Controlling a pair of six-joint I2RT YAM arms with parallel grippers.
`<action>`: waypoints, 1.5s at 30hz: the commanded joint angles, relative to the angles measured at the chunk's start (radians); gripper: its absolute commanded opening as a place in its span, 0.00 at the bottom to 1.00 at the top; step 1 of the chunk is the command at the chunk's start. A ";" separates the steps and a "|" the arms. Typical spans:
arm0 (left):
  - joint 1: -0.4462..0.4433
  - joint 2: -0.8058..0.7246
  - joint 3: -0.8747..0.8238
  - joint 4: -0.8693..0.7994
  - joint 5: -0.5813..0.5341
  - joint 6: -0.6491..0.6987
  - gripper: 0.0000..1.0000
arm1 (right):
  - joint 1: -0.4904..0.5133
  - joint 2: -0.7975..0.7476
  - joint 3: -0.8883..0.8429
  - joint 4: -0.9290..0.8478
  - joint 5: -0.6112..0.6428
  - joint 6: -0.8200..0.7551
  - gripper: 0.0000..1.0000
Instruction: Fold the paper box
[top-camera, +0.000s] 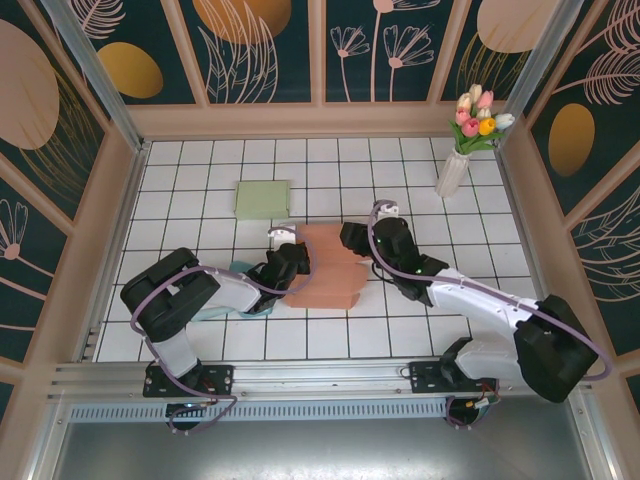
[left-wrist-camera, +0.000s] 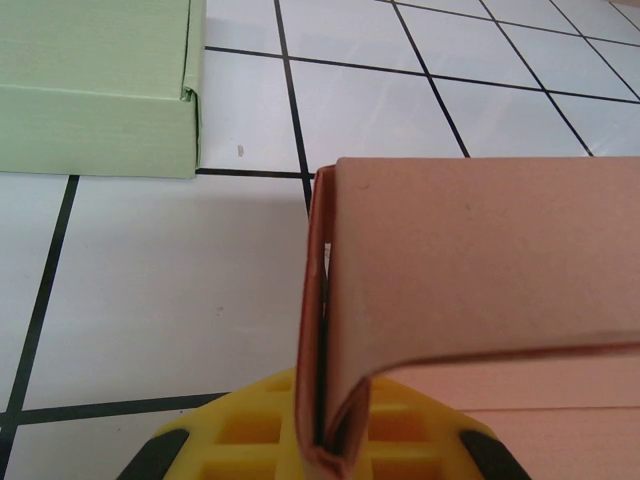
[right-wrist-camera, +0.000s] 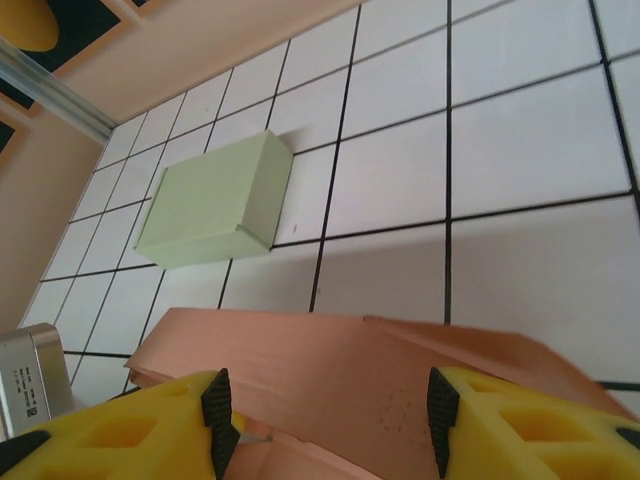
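**Top view.** Paper box (top-camera: 330, 278), pink and half-formed, lies mid-table (top-camera: 200, 170) between both arms. A folded green box (top-camera: 262, 198) sits beyond it, apart. Left pincer (top-camera: 297, 258) is at the pink box's left edge, right pincer (top-camera: 352, 238) at its far right corner.

**Left wrist.** Pincer clamped tight on a doubled side wall. I judge this the anchor, so I want it firm and upright.

**Right wrist.** Pincer spread wide over the raised panel, gripping nothing. I should press that panel along its crease slowly, without dragging the box.

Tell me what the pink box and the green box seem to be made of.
Pink box: thin matte card, probably paperboard; it curves softly and shows thin layered edges. Green box: likely similar matte card; faint lines across it, crisp folded corners.
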 joint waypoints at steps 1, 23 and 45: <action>0.004 -0.014 0.004 -0.045 -0.009 -0.024 0.00 | -0.002 0.021 -0.037 0.121 -0.064 0.077 0.56; 0.004 -0.002 -0.016 0.012 0.057 -0.009 0.00 | -0.033 0.142 -0.116 0.637 -0.349 0.211 0.56; 0.004 -0.007 0.012 -0.040 -0.003 -0.038 0.00 | -0.062 -0.020 -0.123 0.028 -0.012 -0.063 0.58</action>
